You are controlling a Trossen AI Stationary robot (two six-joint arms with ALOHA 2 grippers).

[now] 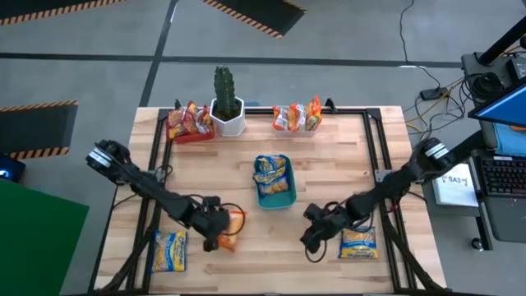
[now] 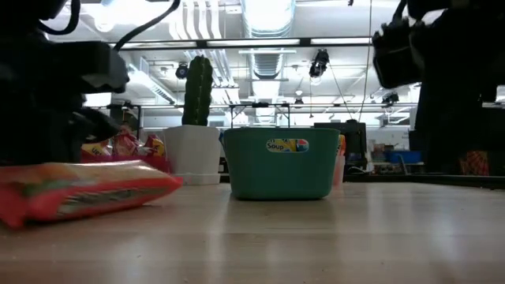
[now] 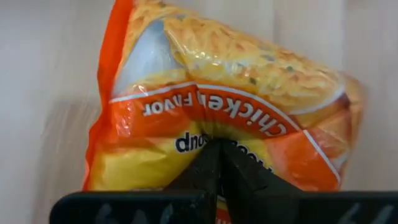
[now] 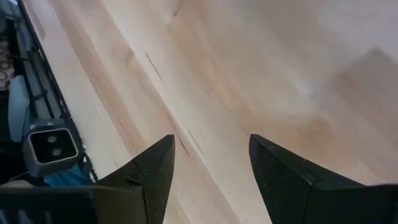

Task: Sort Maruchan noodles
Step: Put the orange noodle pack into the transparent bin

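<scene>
- Left gripper [image 1: 222, 233] is sitting low over the near-left part of the desk [image 1: 329, 156], fingers [image 3: 214, 171] pinched shut on an orange packet [image 3: 217, 106]; the label reads "Chicken Flavor".
- In the low view that orange packet [image 2: 79, 192] is lying flat on the desk, with the left arm's dark bulk above and behind it.
- Right gripper [image 1: 314, 238] is hovering over bare wood at the near-right, fingers [image 4: 155, 171] standing apart with nothing between them.
- One yellow-blue packet [image 1: 359, 242] is lying just beside the right gripper, toward the desk's right edge.
- Another yellow-blue packet [image 1: 168, 251] is lying near the front-left corner, just left of the left gripper.
- Green tray [image 1: 275, 200] is sitting mid-desk, holding yellow-blue packets [image 1: 271, 173]; from the low view the tray [image 2: 280, 170] is showing a "Soup" sticker.
- Red tray [image 1: 191, 136] at the far-left edge is holding red-and-white packets [image 1: 187, 119].
- Orange packets [image 1: 296, 117] are standing at the far edge, right of centre; what holds them, cannot tell.
- Cactus [image 1: 224, 86] in a white pot [image 1: 228, 115] is standing upright between the two far groups, touching the red tray's right side.
</scene>
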